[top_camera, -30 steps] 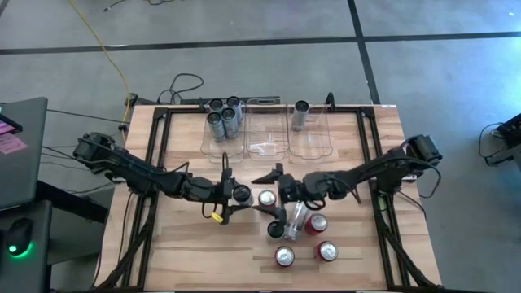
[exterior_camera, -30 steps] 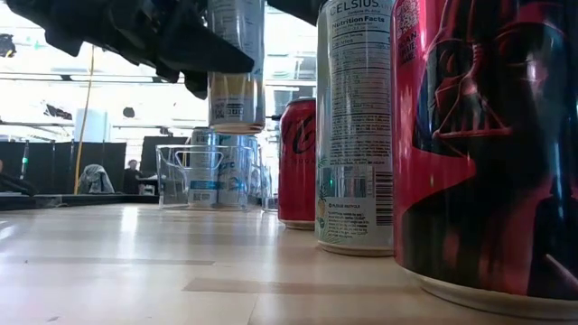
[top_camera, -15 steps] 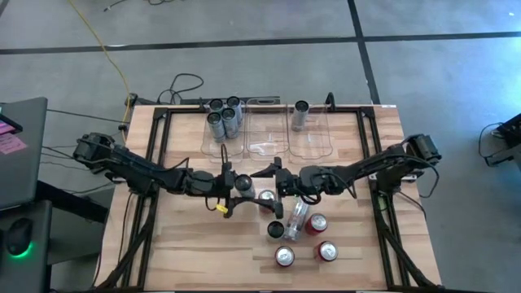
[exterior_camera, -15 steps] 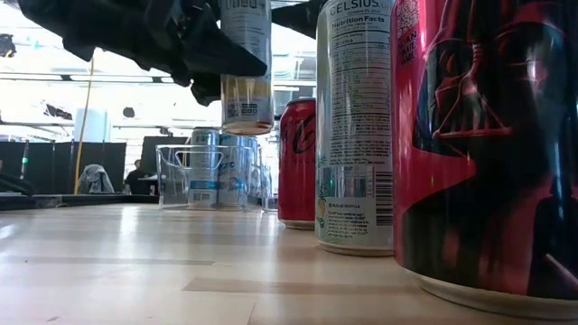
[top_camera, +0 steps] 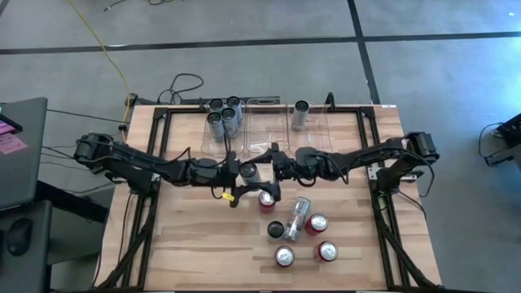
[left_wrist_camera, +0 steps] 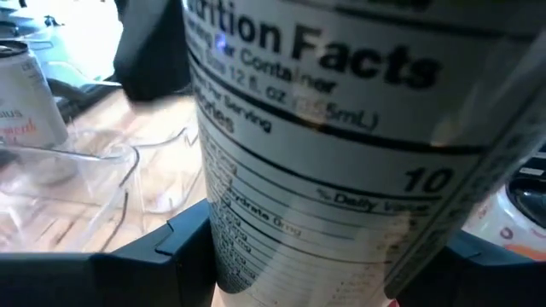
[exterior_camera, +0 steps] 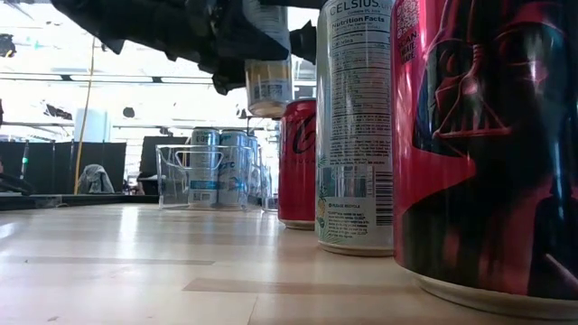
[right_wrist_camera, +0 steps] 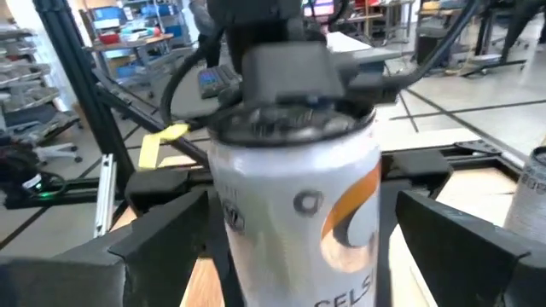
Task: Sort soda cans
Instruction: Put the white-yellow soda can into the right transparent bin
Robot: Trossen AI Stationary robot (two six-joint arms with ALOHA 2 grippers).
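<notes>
Bright backlight behind the low view; near cans loom blurred, glare on tabletop

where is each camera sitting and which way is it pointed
High view: above the table, looking straight down; both arms meet mid-table, the left gripper holding the silver can, the right gripper open beside it.
Low view: at tabletop height, looking level across the wooden table; dark arm parts overhead.
Left wrist view: on the left arm, the can label filling it between its own fingers.
Right wrist view: on the right arm, facing that can between its open fingers.
All four share the lifted can.
</notes>
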